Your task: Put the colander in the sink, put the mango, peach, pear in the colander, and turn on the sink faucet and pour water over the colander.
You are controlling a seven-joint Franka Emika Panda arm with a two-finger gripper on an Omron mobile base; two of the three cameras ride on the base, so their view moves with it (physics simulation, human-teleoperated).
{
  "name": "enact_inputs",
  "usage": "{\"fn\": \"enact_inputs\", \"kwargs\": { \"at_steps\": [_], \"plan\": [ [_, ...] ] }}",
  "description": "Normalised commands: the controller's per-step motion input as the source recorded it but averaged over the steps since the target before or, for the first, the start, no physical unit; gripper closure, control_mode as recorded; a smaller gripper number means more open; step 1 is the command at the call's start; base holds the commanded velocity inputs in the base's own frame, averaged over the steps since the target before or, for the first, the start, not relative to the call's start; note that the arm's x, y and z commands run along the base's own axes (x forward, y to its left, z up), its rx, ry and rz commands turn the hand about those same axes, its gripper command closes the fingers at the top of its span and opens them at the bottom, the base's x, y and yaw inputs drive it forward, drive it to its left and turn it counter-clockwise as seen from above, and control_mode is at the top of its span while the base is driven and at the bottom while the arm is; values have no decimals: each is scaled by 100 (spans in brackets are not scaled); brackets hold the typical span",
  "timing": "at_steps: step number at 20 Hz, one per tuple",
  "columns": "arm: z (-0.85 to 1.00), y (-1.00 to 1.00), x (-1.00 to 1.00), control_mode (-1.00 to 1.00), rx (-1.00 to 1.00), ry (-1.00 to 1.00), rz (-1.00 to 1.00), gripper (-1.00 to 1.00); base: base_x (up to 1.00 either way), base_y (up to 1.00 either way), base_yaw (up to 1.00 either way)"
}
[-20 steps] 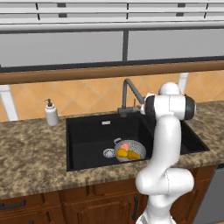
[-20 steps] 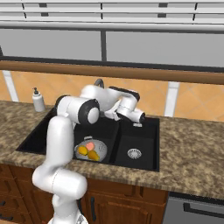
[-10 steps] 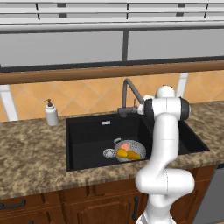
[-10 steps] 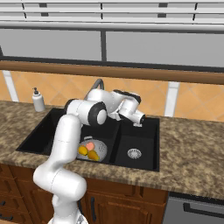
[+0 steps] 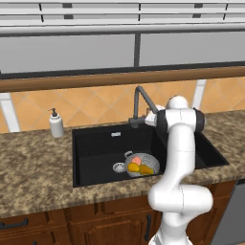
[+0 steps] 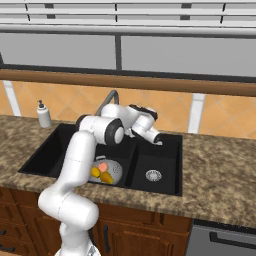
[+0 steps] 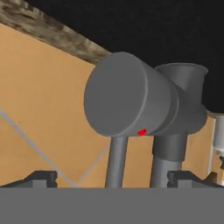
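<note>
Metal sink faucet [image 7: 131, 109] looks hard and slick; I'd push its small lever, right ahead of my wide-open gripper [image 7: 111, 177].

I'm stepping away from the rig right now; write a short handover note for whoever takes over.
Claw: open, holding nothing, up close to the sink faucet at its lever end.
Colander: sits in the large basin of the sink, with the peach, mango and pear inside.
Done: colander placed, all three fruits loaded.
Left: turn the faucet on; no water is running, and the spout is already over the colander.
</note>
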Motion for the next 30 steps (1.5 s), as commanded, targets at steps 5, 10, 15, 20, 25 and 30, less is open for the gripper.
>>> {"fn": "enact_inputs", "kwargs": {
  "at_steps": [5,10,15,20,25,30],
  "plan": [
    [-9,1,51,-100,3,0,-11,-100,0,0,0],
    [-18,-2,46,-100,5,0,-13,100,0,0,0],
    [-1,-52,26,-100,19,-3,-19,100,0,0,0],
    [-3,-98,10,-100,24,-11,-20,100,0,0,0],
    [-17,-100,0,-100,18,-15,-31,100,0,0,0],
    [-11,-100,0,-100,14,-10,-34,100,0,0,0]
  ]
}}
